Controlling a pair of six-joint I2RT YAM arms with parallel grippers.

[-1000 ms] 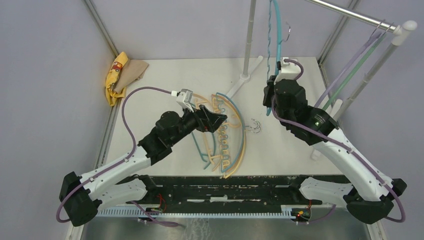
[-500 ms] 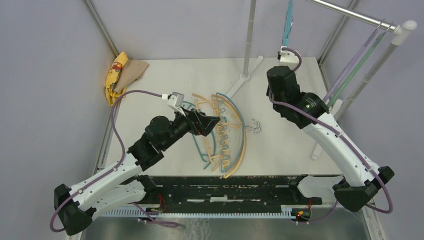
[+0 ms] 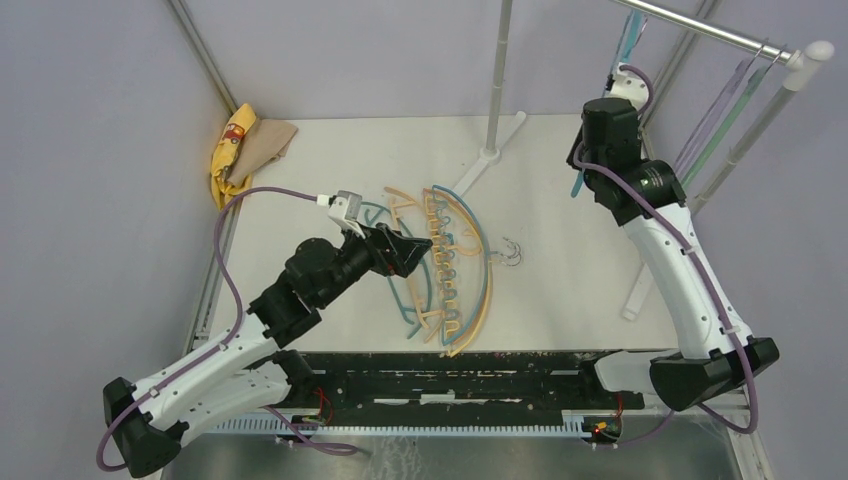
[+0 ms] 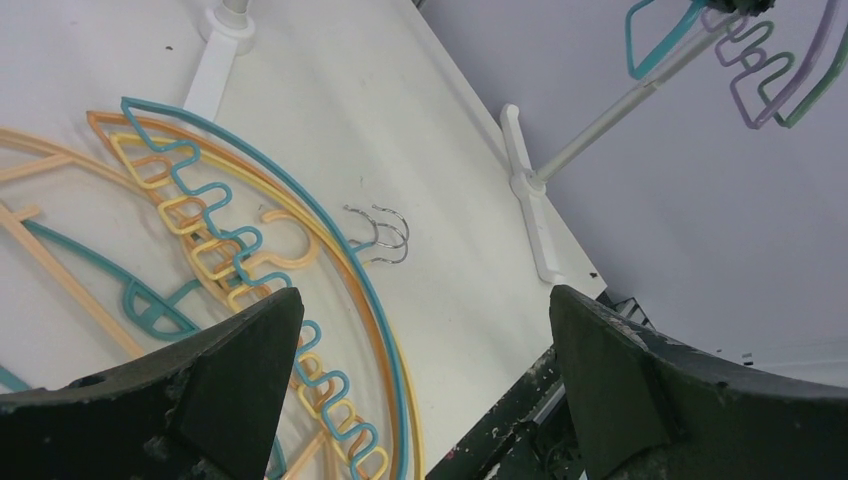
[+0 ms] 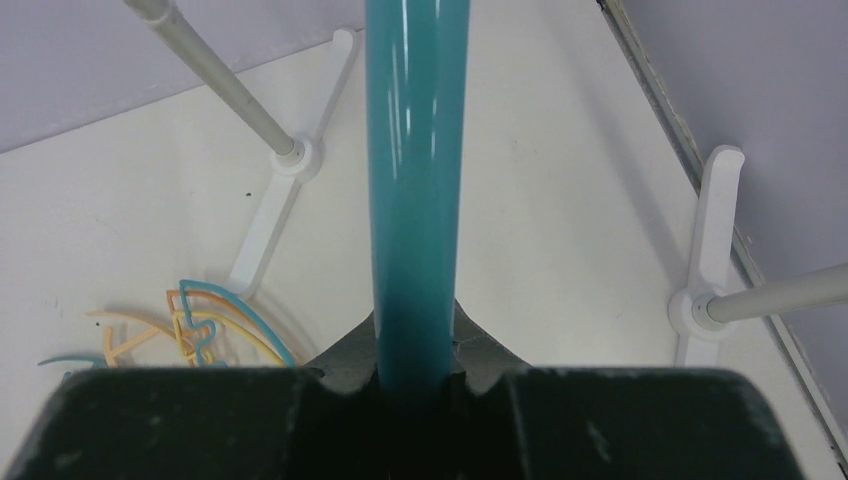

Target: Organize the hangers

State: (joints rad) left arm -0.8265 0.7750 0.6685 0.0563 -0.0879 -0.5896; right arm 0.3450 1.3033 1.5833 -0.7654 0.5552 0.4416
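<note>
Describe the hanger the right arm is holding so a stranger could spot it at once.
Find the metal rail at the far right corner. Beside the lilac and green hangers hooked on it, the right gripper is shut on a teal hanger, the only one held in a gripper.

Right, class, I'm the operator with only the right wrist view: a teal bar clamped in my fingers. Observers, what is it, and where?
Observer: In the top view it is a teal hanger, held high by the right gripper beside the rail.
Operator: Anything on that rail?
Observer: A lilac hanger and a green hanger hang there.
Operator: And the other arm?
Observer: The left gripper is open above the pile of hangers on the table.
</note>
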